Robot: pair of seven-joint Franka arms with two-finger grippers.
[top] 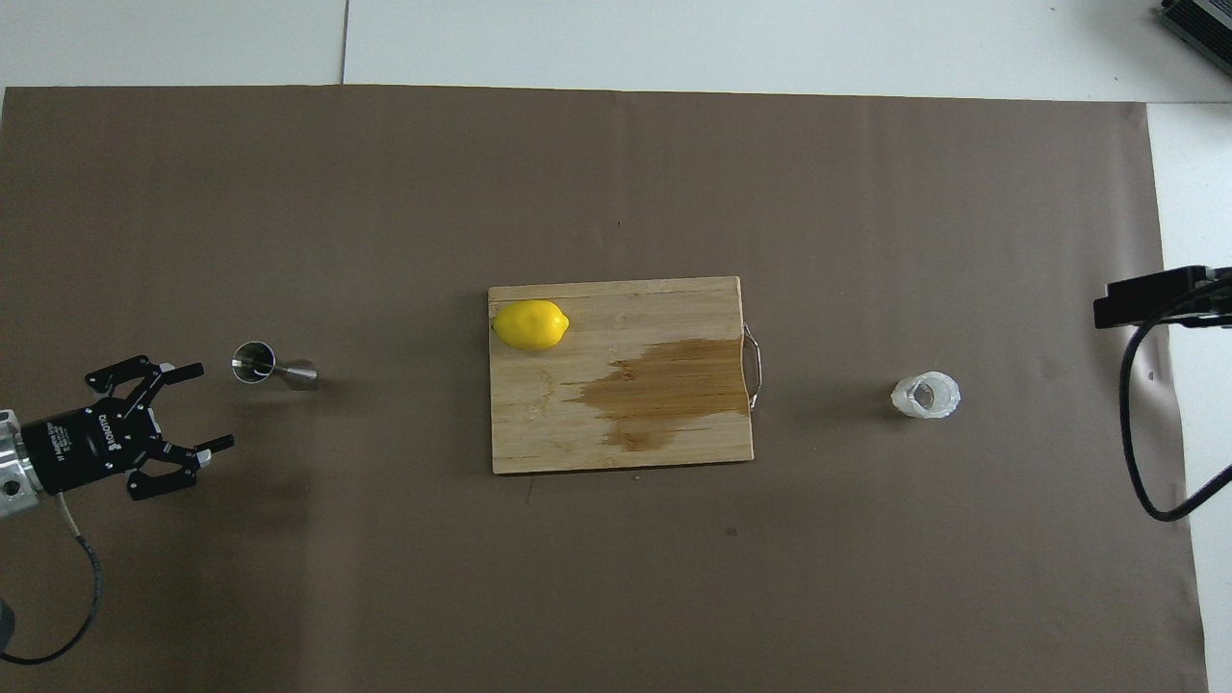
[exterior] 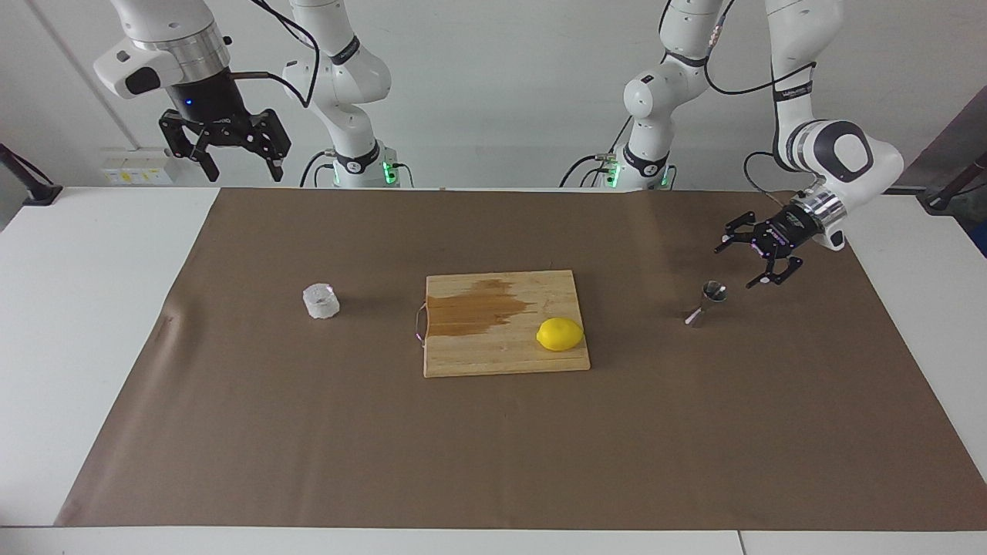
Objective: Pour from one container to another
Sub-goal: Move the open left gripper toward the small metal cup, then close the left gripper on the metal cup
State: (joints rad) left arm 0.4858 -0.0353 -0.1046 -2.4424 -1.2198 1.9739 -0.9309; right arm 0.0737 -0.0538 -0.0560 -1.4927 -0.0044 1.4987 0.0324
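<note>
The textured clear glass cup point(exterior: 321, 301) stands on the brown mat toward the right arm's end of the table; it also shows in the overhead view point(top: 925, 396). The steel hourglass jigger point(exterior: 705, 302) stands upright toward the left arm's end, and shows in the overhead view point(top: 274, 368). My left gripper point(exterior: 735, 267) is open and empty, low, just beside the jigger and apart from it; it shows in the overhead view too point(top: 214, 406). My right gripper point(exterior: 243, 173) is open and empty, held high over the right arm's end of the table, waiting.
A wooden cutting board point(exterior: 493, 351) with a dark wet stain lies mid-table between cup and jigger, a yellow lemon point(exterior: 560, 334) on it. The board point(top: 539, 423) and lemon point(top: 530, 324) also show from overhead. The brown mat point(exterior: 493, 447) covers most of the white table.
</note>
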